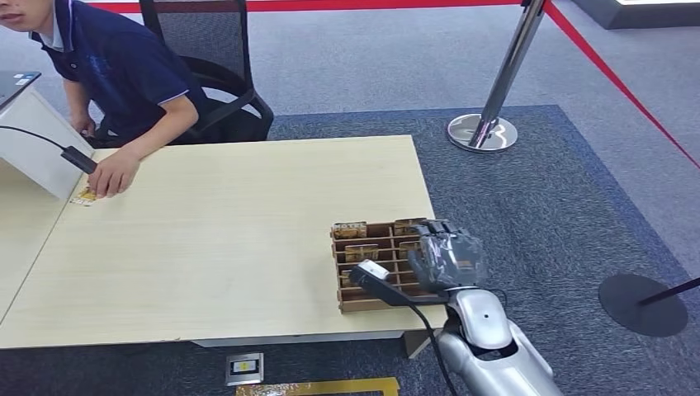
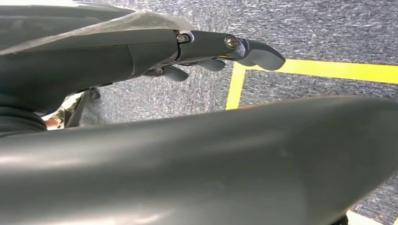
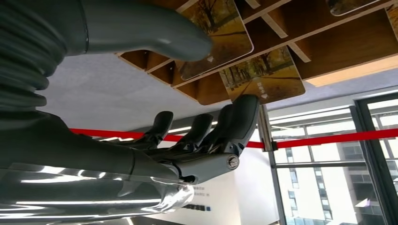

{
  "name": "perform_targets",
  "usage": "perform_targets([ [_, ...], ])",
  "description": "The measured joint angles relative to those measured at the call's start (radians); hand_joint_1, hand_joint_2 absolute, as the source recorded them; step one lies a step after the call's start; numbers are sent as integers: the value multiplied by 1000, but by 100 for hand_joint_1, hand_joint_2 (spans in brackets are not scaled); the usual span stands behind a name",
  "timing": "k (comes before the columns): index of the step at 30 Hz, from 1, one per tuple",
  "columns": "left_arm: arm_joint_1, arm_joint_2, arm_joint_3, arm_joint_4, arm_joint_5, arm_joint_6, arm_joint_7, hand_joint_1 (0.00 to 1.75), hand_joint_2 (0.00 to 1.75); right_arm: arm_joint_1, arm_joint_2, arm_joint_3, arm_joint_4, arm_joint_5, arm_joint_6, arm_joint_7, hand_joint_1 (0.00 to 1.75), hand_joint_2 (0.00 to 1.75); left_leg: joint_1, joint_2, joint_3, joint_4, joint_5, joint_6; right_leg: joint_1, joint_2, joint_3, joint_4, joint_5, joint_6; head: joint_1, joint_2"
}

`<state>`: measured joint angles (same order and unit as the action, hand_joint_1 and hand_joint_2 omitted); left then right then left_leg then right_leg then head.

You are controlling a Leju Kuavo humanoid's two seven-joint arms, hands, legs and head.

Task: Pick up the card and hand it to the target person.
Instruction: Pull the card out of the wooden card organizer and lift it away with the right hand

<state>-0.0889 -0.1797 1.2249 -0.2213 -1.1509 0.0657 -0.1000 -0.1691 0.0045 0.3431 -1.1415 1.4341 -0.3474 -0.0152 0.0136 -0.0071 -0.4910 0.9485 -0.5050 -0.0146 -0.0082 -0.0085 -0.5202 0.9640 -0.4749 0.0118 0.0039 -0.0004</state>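
Reaching over the wooden card rack (image 1: 371, 268) at the table's (image 1: 223, 239) right edge, right hand (image 1: 446, 257) fingers (image 3: 241, 117) spread, holding nothing.

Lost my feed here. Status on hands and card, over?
Right hand over the wooden card rack, fingers touching a card, no grip yet. Left hand hanging, holds nothing. Seated person across the table; nothing blocking.

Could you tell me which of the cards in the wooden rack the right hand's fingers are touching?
The card at the rack's outer edge: a fingertip of the right hand meets its lower edge, while the thumb lies over its neighbour.
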Motion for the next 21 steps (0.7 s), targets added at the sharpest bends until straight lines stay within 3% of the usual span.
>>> perform_targets([
  [6,0,0,0,0,5,4,0,0,0,-19,3,0,26,-10,-9,-7,99,175,0,0,0,0,0,0,0,0,0,0,0,0,0,0],
  [11,1,0,0,0,7,5,0,0,0,-27,3,0,46,-15,-17,-14,99,175,0,0,0,0,0,0,0,0,0,0,0,0,0,0],
  [21,1,0,1,0,12,9,-4,0,0,-45,3,0,89,-32,-46,-29,83,175,0,0,0,0,0,0,0,0,0,0,0,0,0,0],
])
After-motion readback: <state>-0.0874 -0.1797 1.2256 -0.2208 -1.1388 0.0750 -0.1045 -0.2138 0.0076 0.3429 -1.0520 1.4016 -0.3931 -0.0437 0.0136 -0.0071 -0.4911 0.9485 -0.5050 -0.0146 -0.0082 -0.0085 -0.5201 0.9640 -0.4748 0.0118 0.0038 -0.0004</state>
